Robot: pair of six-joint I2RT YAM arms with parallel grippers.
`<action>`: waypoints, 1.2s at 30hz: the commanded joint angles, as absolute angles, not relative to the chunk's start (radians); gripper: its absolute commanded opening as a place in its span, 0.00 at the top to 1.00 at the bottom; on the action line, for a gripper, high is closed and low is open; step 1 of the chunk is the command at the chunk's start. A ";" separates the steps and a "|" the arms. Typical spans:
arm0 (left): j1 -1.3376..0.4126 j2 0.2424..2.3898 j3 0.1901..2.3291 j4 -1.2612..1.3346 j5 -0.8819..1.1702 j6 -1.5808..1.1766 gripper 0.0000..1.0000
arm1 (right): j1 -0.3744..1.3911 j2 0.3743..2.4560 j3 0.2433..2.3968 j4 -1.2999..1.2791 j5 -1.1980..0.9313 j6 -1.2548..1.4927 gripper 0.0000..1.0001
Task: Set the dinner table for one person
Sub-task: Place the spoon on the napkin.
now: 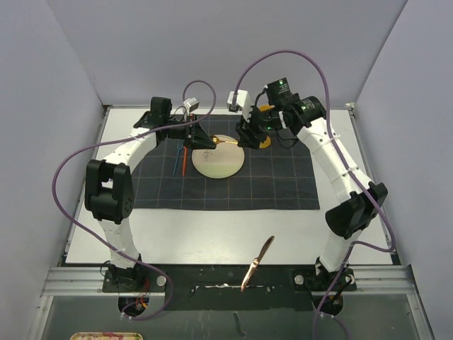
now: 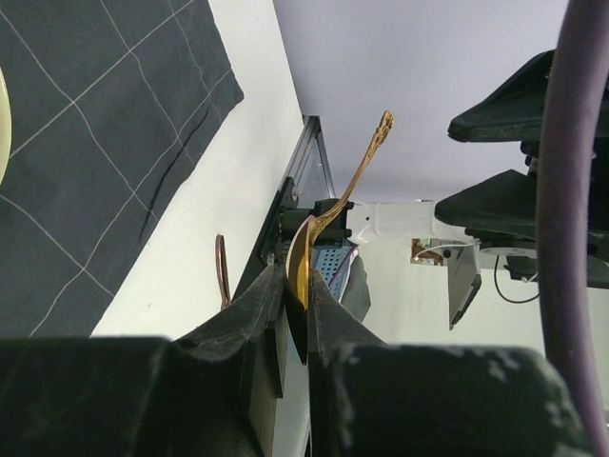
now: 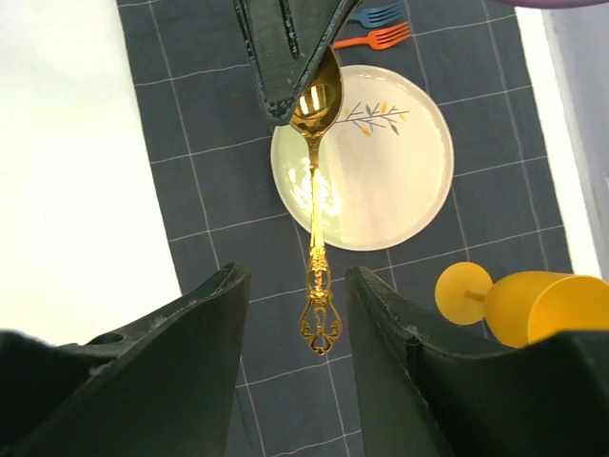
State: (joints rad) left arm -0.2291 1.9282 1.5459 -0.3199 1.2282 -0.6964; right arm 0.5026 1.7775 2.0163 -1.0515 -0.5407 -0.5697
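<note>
Pinching gold spoon [image 3: 314, 190] by its bowl with left jaws, pressed nearly together. Holding it mid-air, handle aimed outward, likely for a handover. Straddling that handle with right jaws, spread apart. Apparently no contact with it, though hard to confirm from the wrist view. Hovering both sets above plate [image 3: 400, 181] on grid cloth [image 3: 190, 143], with bench [image 1: 212, 234] underneath, well below the jaws. Orange fork [image 3: 381, 38] and blue fork [image 3: 379, 14] just beyond left jaws, yellow goblet [image 3: 533, 305] beside right jaws. Probably regripping by handle to lay spoon beside plate. Copper-coloured utensil [image 1: 257, 263] well behind both jaws, unplaced.
</note>
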 commanded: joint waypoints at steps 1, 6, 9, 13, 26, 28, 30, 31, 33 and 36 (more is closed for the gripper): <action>-0.228 1.927 1.617 -0.361 1.246 -0.629 1.00 | 0.500 1.784 2.054 -1.106 -0.626 -0.593 0.55; -0.229 1.922 1.622 -0.381 1.248 -0.610 1.00 | 0.497 1.780 2.024 -1.067 -0.585 -0.602 0.55; -0.233 1.919 1.626 -0.401 1.251 -0.592 1.00 | 0.503 1.789 2.018 -1.059 -0.536 -0.609 0.55; -0.240 1.915 1.632 -0.428 1.246 -0.567 1.00 | 0.511 1.759 1.961 -0.993 -0.457 -0.609 0.55; -0.271 1.908 1.664 -0.483 1.223 -0.519 1.00 | 0.540 1.763 1.908 -0.938 -0.332 -0.646 0.55; -0.271 1.909 1.665 -0.484 1.225 -0.517 1.00 | 0.541 1.765 1.910 -0.940 -0.331 -0.644 0.55; -0.273 1.909 1.668 -0.492 1.224 -0.509 1.00 | 0.541 1.766 1.910 -0.941 -0.333 -0.643 0.56; -0.272 1.908 1.668 -0.495 1.224 -0.505 1.00 | 0.541 1.767 1.910 -0.941 -0.332 -0.643 0.56; -0.273 1.909 1.670 -0.501 1.223 -0.499 1.00 | 0.540 1.768 1.910 -0.941 -0.332 -0.641 0.57; -0.274 1.910 1.675 -0.513 1.223 -0.486 1.00 | 0.540 1.771 1.911 -0.941 -0.331 -0.634 0.59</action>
